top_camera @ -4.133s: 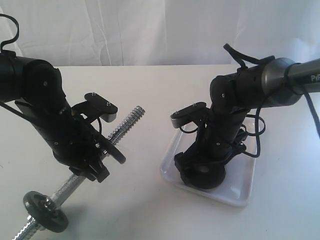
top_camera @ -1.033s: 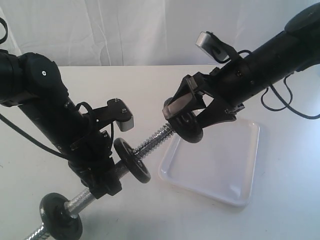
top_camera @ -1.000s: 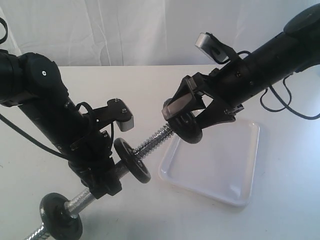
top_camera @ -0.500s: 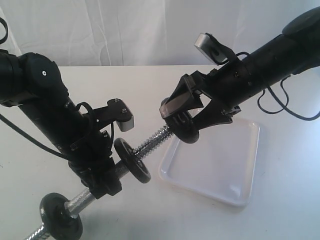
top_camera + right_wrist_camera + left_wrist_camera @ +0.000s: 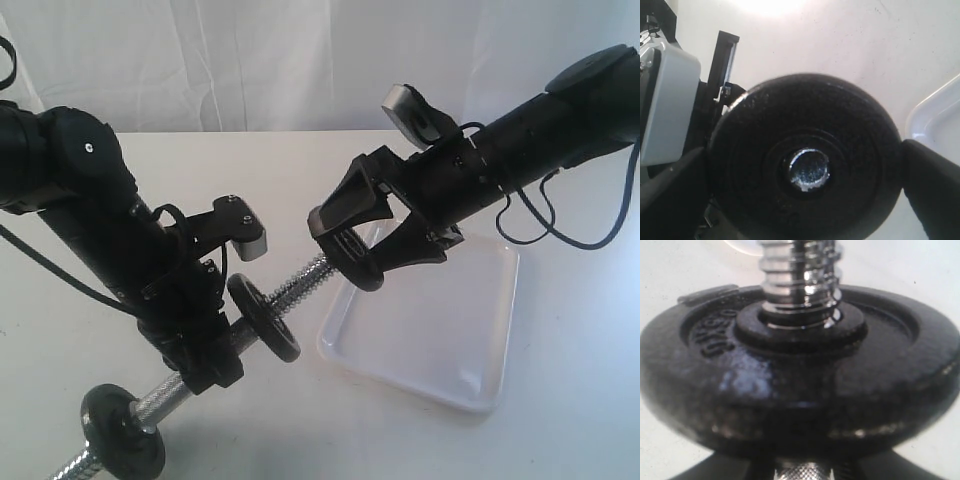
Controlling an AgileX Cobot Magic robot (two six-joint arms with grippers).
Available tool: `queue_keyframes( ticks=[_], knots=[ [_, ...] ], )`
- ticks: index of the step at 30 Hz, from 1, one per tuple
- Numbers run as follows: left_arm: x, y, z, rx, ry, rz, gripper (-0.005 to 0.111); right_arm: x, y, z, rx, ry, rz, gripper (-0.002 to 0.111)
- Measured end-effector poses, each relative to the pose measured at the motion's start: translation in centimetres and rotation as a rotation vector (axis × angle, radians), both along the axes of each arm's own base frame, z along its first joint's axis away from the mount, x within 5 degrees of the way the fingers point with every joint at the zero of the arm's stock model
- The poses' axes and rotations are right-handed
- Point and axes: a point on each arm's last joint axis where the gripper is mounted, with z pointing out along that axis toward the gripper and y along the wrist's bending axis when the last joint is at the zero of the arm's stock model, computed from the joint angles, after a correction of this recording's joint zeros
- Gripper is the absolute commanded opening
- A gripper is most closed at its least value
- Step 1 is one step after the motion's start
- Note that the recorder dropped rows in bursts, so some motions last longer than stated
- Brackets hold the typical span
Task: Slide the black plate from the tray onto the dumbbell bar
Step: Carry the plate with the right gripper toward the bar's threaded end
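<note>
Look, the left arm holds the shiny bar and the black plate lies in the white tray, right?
Not quite. The left gripper does hold the dumbbell bar, but the black plate is not in the tray: the exterior view shows the right gripper holding it up at the bar's threaded end.

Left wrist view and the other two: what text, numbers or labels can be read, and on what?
"0.5KG", probably: raised, blurred characters on the thin black disc on the dumbbell bar, left wrist view.
The black plate, right wrist view: no marking shows.
Exterior view: nothing readable.
</note>
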Motion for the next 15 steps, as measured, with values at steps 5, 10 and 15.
queue_keyframes(
  ticks=[5, 10, 15],
  knots=[
    [0.02, -0.05, 0.08, -0.02, -0.013, -0.037, 0.0, -0.09, 0.01, 0.03, 0.003, 0.006, 0.008, 0.0],
    [0.06, -0.08, 0.14, -0.034, -0.027, -0.067, 0.0, -0.15, 0.02, 0.05, 0.006, 0.009, 0.013, 0.0],
    [0.04, -0.08, 0.1, -0.036, -0.03, -0.073, 0.0, -0.15, 0.02, 0.05, 0.006, 0.009, 0.013, 0.0]
  ],
)
